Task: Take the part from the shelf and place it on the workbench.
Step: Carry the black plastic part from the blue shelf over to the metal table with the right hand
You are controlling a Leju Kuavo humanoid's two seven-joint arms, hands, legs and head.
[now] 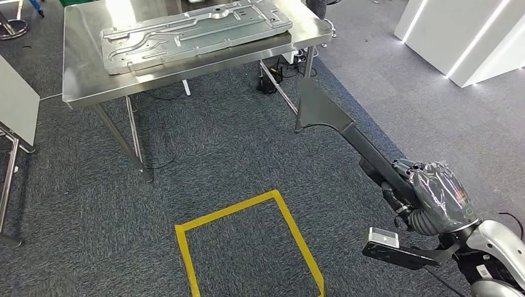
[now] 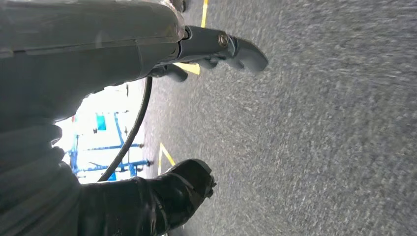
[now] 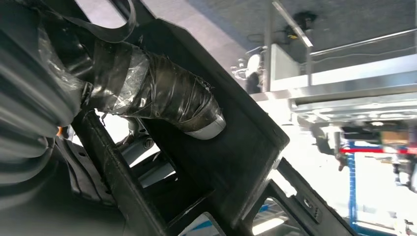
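Right hand (image 1: 436,198) fingers hidden behind part (image 1: 347,133); workbench (image 1: 80,74) top cut off.

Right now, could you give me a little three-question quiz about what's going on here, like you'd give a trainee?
1. True or false: the long dark part is already lying on the steel table.
2. Which robot hand holds the dark part: A) left, B) right, C) both?
3. Fill in: the yellow tape on the carpet forms an outline shaped like a ____.

Key: 1. False; the right robot hand holds it in the air beside the table, where a large stamped metal panel lies. 2. B; the left robot hand holds nothing. 3. Rectangle.
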